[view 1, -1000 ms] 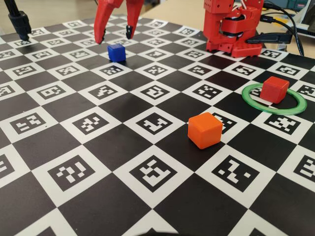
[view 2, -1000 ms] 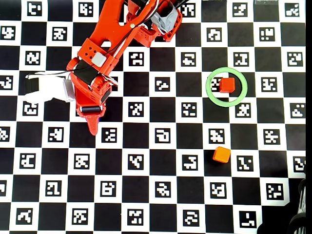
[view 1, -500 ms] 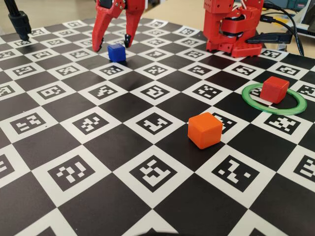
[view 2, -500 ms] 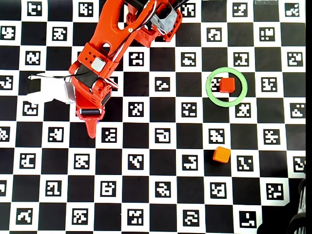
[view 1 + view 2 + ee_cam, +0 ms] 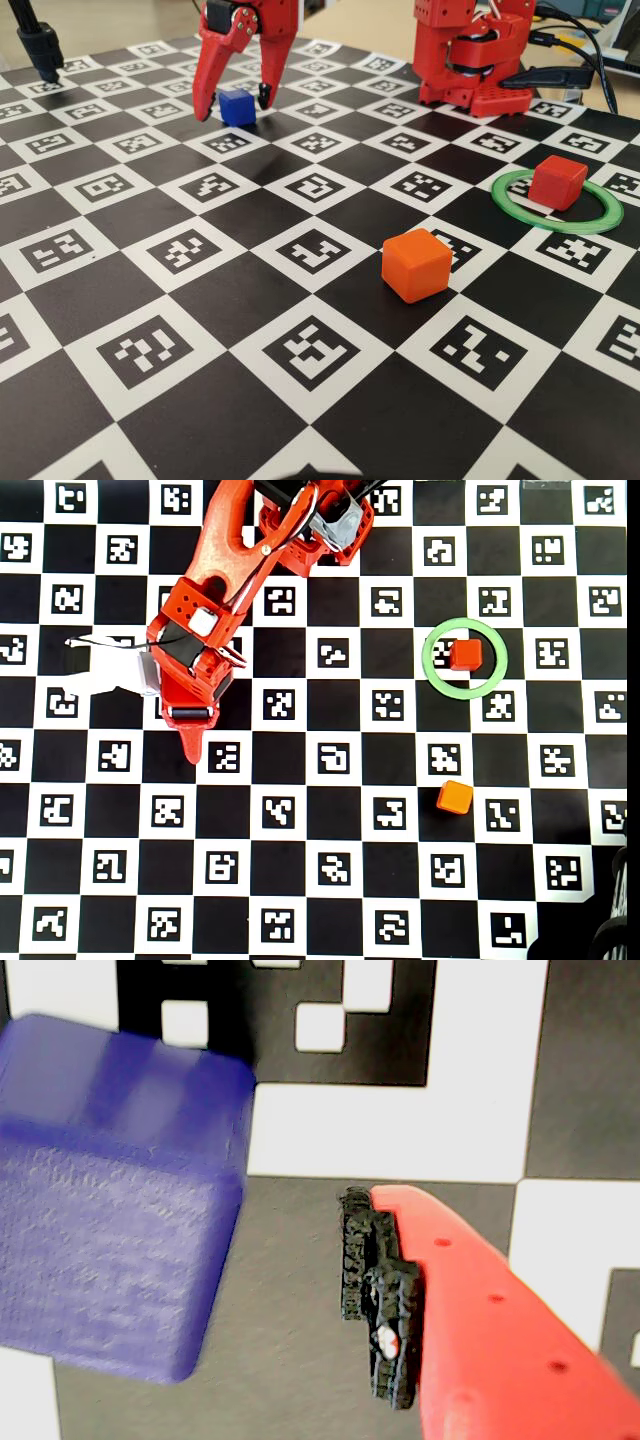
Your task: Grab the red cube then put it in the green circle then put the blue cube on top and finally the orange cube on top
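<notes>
Jaws: gripper (image 5: 236, 106) spread, one finger on each side of the blue cube (image 5: 237, 106), upper left of the fixed view; contact not yet evident.
Red cube (image 5: 557, 181): inside the green circle (image 5: 600, 222), right of frame.
Orange cube (image 5: 415, 264): centre of worktop (image 5: 250, 420), untouched.
Risk: in the wrist view the cube (image 5: 110, 1200) sits off-centre from the fingertip pad (image 5: 375, 1290); uneven closing could twist or push it out.
</notes>
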You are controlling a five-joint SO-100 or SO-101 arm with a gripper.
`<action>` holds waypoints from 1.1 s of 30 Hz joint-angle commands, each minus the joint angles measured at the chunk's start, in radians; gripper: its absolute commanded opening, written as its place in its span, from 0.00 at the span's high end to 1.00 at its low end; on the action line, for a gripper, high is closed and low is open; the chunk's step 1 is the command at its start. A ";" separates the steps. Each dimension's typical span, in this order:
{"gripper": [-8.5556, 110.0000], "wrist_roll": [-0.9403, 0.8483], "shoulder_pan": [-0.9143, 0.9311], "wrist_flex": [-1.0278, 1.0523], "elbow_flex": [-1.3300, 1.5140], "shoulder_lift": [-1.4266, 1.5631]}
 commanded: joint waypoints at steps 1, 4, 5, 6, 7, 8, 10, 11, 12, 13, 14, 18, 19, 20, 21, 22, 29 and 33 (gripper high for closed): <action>0.55 0.008 -0.012 -0.015 -0.023 0.018; 0.55 0.003 -0.009 -0.015 -0.023 0.018; 0.55 0.003 -0.009 -0.015 -0.023 0.018; 0.55 0.003 -0.008 -0.015 -0.023 0.017; 0.55 0.003 -0.008 -0.017 -0.023 0.017; 0.55 0.006 -0.008 -0.017 -0.025 0.017; 0.55 0.012 -0.008 -0.018 -0.025 0.017; 0.55 0.017 -0.006 -0.020 -0.025 0.017; 0.55 0.021 -0.005 -0.021 -0.026 0.017; 0.55 0.026 -0.002 -0.021 -0.026 0.017; 0.55 0.029 0.000 -0.025 -0.026 0.017; 0.55 0.049 0.006 -0.029 -0.026 0.017; 0.55 0.054 0.008 -0.031 -0.026 0.017; 0.55 0.060 0.009 -0.032 -0.026 0.017; 0.55 0.064 0.009 -0.034 -0.026 0.017; 0.55 0.072 0.011 -0.035 -0.026 0.017; 0.55 0.137 0.025 -0.048 -0.025 0.021; 0.55 0.167 0.028 -0.052 -0.023 0.025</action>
